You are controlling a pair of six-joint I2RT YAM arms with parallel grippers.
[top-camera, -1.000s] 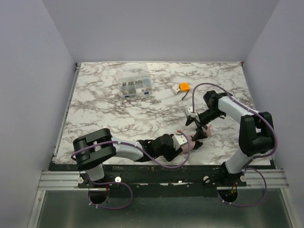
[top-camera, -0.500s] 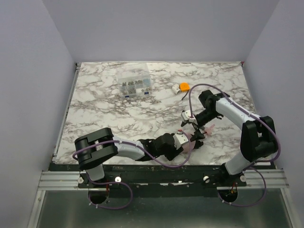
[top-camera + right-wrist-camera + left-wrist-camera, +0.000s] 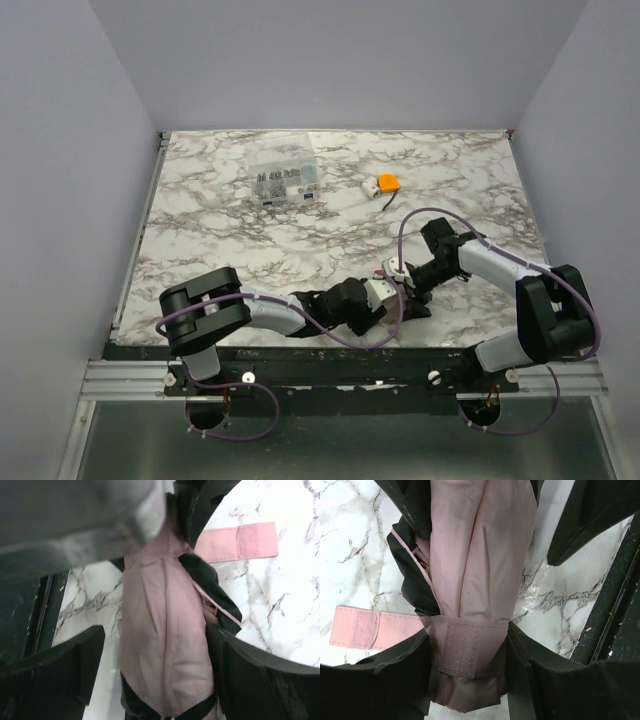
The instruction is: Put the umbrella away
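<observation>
Right arm's swung down and in since a second ago, so my right claw (image 3: 155, 650) now straddles the umbrella (image 3: 480, 570) with its jaws wide and a gap showing on one side, not squeezing. My left claw (image 3: 467, 652) is clamped tight on the same pink roll. The roll lies on the marble table (image 3: 350, 555) by the near edge, with its velcro strap (image 3: 370, 630) loose and flat beside it.
</observation>
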